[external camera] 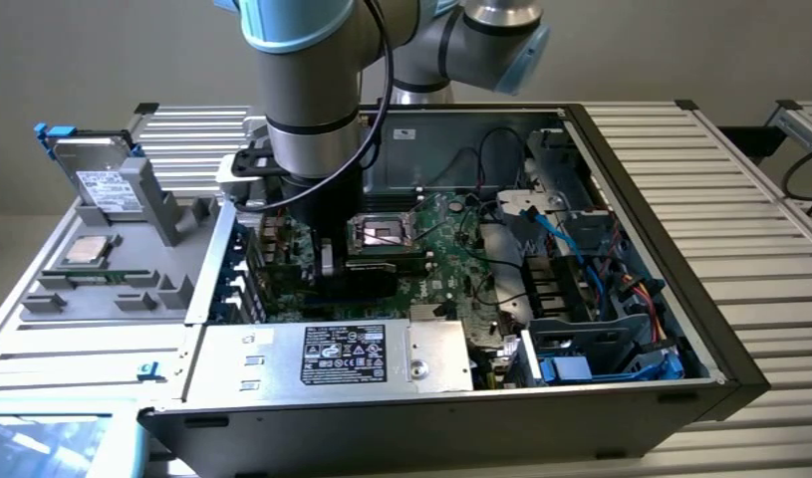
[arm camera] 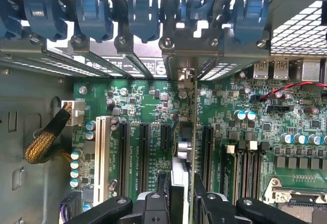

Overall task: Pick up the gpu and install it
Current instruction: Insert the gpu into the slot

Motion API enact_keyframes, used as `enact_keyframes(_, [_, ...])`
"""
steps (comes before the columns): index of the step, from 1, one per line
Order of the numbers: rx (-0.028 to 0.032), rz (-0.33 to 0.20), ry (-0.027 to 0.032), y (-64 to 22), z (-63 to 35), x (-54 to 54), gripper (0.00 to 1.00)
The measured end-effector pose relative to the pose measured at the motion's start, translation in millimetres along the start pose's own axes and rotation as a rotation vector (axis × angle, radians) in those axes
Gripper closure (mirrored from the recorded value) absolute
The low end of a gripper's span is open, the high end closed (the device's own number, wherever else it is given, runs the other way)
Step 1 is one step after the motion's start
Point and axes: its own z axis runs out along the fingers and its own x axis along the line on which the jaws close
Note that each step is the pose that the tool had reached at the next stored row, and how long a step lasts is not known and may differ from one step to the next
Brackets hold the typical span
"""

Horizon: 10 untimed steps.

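Wrist view | hand [arm camera: 180, 193] grasping gpu [arm camera: 187, 132] edge-on | gpu stands upright over motherboard [arm camera: 245, 132] slot

Open PC case [external camera: 698, 329], mobo [arm camera: 265, 127], hard drive [external camera: 107, 184] on grey tray [external camera: 100, 299].

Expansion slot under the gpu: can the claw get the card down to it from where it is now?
Probably yes. The claw holds the gpu edge-on, upright, over the motherboard, its bracket end at the rear slot opening. Nothing shows between the card and the board; the yellow-sleeved cable lies well aside.
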Motion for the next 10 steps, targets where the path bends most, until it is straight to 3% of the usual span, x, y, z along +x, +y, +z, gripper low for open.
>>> enact_keyframes(10, [-0.0005,0.001,-0.0007,0.4,0.1,0.2,0.71])
